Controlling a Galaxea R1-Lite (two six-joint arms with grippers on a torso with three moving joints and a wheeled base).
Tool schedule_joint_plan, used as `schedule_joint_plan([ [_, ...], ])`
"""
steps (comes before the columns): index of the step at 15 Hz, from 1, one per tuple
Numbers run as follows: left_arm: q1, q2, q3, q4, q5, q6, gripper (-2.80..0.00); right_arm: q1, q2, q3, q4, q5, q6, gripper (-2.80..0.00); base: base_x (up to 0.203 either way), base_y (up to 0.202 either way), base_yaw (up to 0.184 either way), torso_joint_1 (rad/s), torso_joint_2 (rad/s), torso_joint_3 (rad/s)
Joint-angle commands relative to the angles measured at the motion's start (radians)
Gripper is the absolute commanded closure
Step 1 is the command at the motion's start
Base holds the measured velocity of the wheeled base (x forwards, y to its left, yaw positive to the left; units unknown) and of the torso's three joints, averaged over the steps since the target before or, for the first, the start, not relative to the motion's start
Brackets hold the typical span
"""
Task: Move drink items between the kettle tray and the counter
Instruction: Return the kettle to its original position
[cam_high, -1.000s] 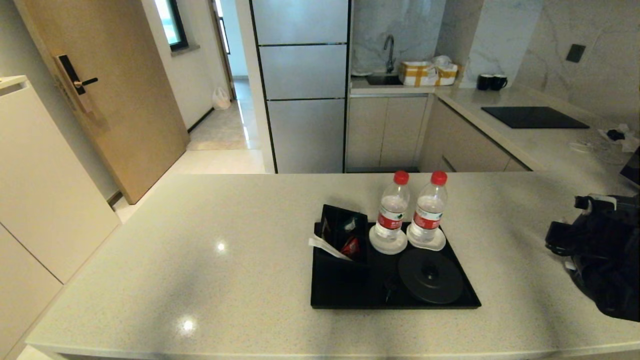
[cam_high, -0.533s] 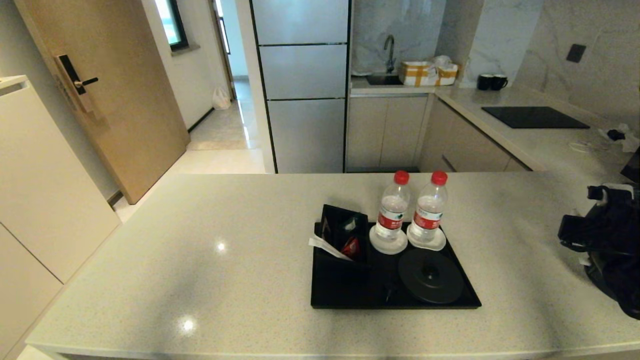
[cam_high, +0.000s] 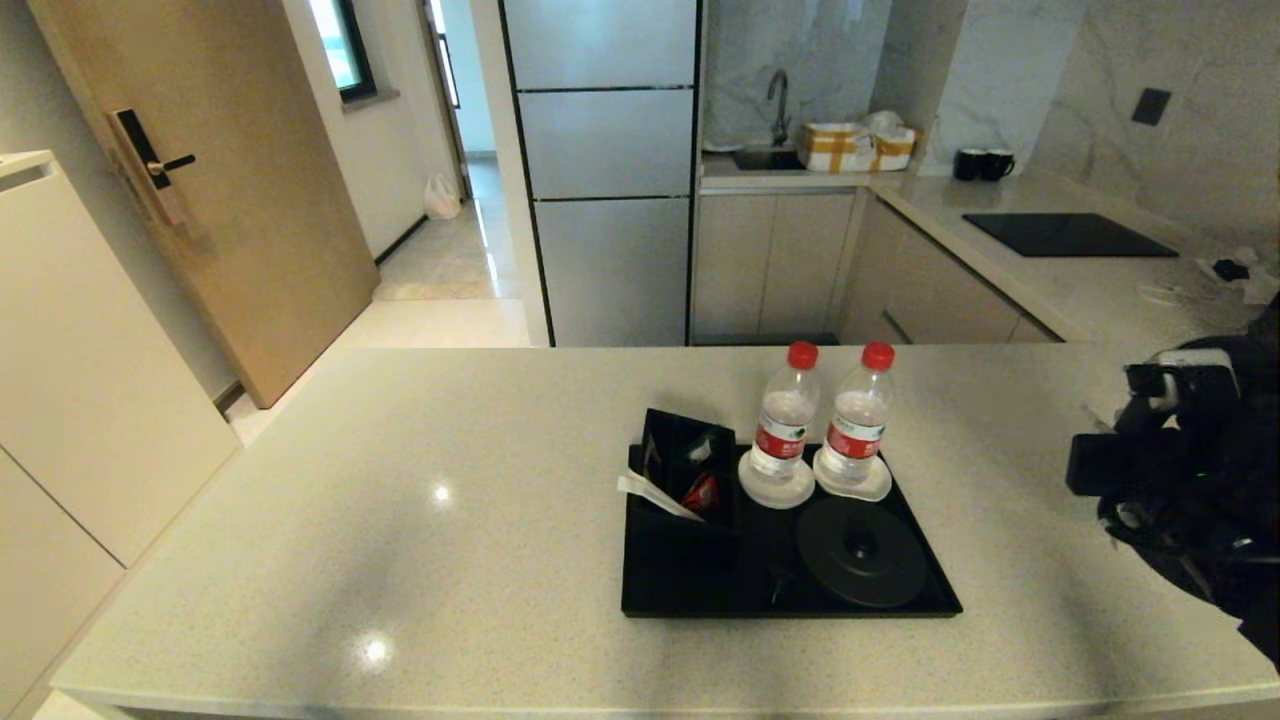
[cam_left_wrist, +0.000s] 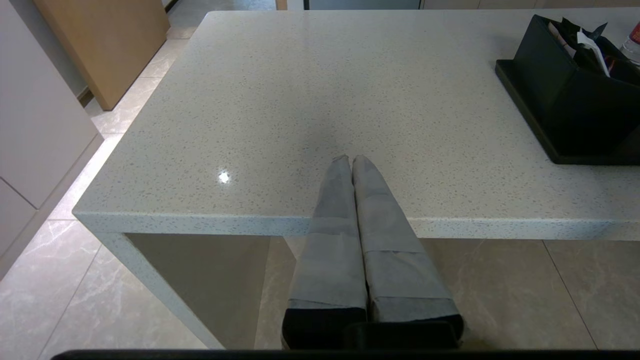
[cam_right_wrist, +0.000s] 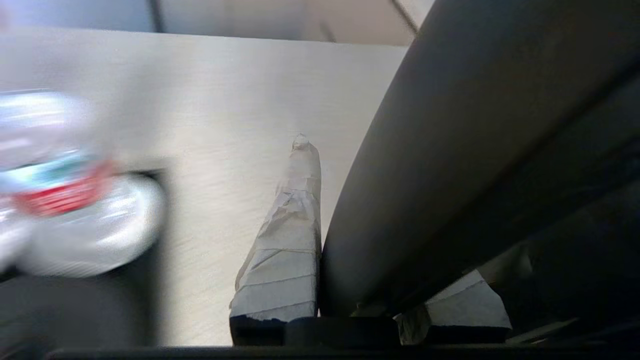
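Your right claw (cam_right_wrist: 380, 225) is clamped on the dark grey kettle (cam_right_wrist: 475, 150) above the bench (cam_high: 400, 520), one taped finger (cam_right_wrist: 292, 220) on either side of the part it grips. The kettle tray (cam_high: 690, 590) lies well off to the claw's left, and on it the round kettle base (cam_high: 862, 552) stands bare. Beyond the base, the two water bottles (cam_high: 785, 420) stand upright on their white coasters (cam_high: 775, 490).

Expect the kettle to handle as a stiff, smooth and fairly heavy load, heavier if it holds water, which cannot be seen. The curved wall looks likely to slip or swing in a two-finger grip. The loop handle is the surer hold, though it is not clearly in view. The bottles look light and thin-walled, best taken around the labelled middle.

The right arm reaches in from the bench's right end, wrist raised. Your left claw (cam_left_wrist: 351, 159), fingers pressed together and holding nothing, hovers over the bench's near edge, the tray well off to its right.
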Motion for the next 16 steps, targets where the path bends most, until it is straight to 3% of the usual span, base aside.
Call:
schedule_joint_plan([
  [1,0.001,0.0,0.0,0.001,0.0,0.0,0.0,0.164,-0.111,0.019,0.039,-0.089,-0.004,0.0,0.0,0.0,0.0,0.0,0.0,0.0],
  [5,0.001,0.0,0.0,0.001,0.0,0.0,0.0,0.451,-0.172,0.013,0.151,-0.28,0.001,0.0,0.0,0.0,0.0,0.0,0.0,0.0],
  [8,0.001,0.0,0.0,0.001,0.0,0.0,0.0,0.602,-0.156,-0.027,0.172,-0.39,0.028,0.0,0.0,0.0,0.0,0.0,0.0,0.0],
  [11,0.001,0.0,0.0,0.001,0.0,0.0,0.0,0.671,-0.108,-0.062,0.182,-0.428,0.06,0.0,0.0,0.0,0.0,0.0,0.0,0.0],
  [16,0.001,0.0,0.0,0.001,0.0,0.0,0.0,0.697,0.023,-0.136,0.181,-0.428,0.155,0.0,0.0,0.0,0.0,0.0,0.0,0.0],
])
